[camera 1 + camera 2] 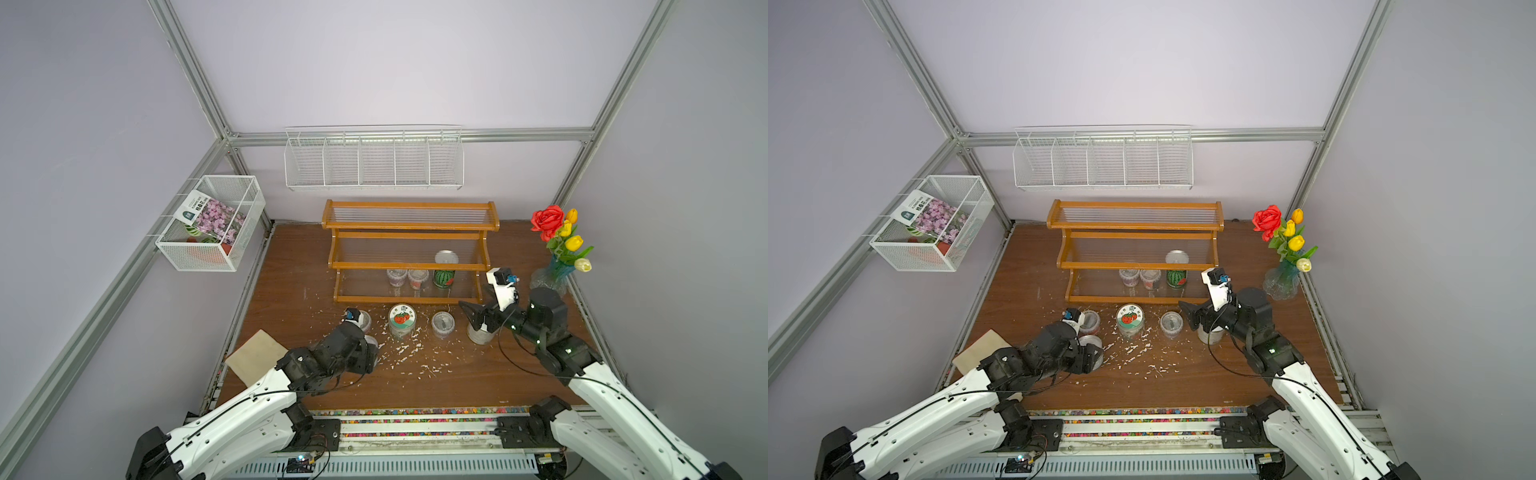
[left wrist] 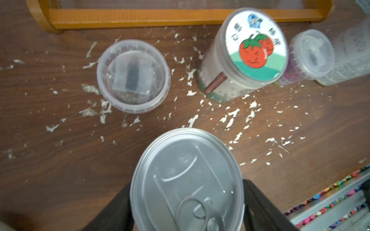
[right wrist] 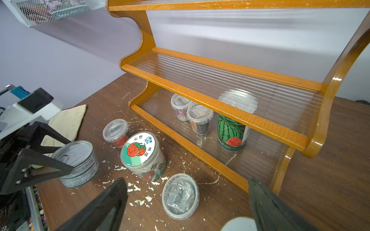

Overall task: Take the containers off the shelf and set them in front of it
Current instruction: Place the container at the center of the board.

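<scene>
At the far left, the left gripper (image 3: 71,157) has its fingers either side of the silver pull-tab can (image 2: 186,176), which it holds above the table (image 1: 415,382) in front of the shelf (image 1: 409,227). The fingers look pressed to its sides, though the lid hides the contact. The can's side print is too fine to read. Just beyond it stands a clear lidded cup (image 2: 133,77), then the red-fruit jar (image 3: 140,151), whose lid reads "心想" and "柿成" around two smiling red fruits. On the shelf's lowest tier are two clear cups (image 3: 180,108), side by side, and a watermelon-print can (image 3: 233,132). All three sit tucked under the middle tier, so each probably needs a low, level reach. Another lidded cup (image 3: 180,196) stands on the table before them. Rightmost, the right gripper (image 3: 187,180) has its fingers spread wide, holding nothing, above the white-lidded tin (image 1: 1212,336).
</scene>
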Tool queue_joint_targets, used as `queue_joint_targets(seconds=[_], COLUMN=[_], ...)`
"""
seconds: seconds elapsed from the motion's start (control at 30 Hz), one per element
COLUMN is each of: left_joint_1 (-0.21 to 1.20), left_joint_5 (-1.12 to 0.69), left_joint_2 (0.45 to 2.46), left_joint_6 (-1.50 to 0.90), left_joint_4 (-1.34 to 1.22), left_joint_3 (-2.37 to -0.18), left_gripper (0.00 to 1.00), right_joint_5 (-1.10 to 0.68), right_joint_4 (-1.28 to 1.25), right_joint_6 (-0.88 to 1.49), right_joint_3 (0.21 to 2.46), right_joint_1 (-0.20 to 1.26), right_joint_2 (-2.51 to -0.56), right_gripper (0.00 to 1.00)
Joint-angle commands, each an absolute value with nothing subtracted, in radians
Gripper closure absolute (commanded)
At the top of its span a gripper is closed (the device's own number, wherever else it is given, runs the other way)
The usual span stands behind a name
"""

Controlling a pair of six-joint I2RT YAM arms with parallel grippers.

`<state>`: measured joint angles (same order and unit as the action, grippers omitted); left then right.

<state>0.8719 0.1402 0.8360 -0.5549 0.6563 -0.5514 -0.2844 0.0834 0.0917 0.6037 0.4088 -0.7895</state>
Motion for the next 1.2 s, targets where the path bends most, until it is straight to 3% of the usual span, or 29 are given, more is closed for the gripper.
queue_joint_targets(seconds=[0.0, 0.27, 0.7, 0.97, 1.17], left_joint_1=[0.877, 0.878, 0.877, 0.877, 0.876], left_joint_5=[0.174, 0.185, 0.211, 0.296, 0.287], left_joint_2=[0.875, 0.911, 0.879, 0.885, 0.918], left_joint_6=[-0.616, -0.683, -0.726, -0.637, -0.515], left_joint_4=[0.669, 0.62, 0.663, 0.749, 0.669], left_joint_3=[-0.549, -0.505, -0.496, -0.621, -0.711], left_gripper=[0.25, 0.24, 0.09, 0.05, 0.04], right_joint_5=[-0.287, -0.253, -0.242, -0.231, -0.18], right_joint_4=[0.074, 0.112, 0.112, 0.107, 0.107], right_joint_6=[0.066, 0.017, 0.012, 0.019, 0.051], right_joint_3=[0.578, 0.579, 0.575, 0.575, 0.573], right_joint_1=[0.425, 0.43, 0.431, 0.431, 0.427], right_joint_2=[-0.781, -0.764, -0.753, -0.749, -0.733], right_gripper=[0.03, 0.03, 0.03, 0.03, 0.03])
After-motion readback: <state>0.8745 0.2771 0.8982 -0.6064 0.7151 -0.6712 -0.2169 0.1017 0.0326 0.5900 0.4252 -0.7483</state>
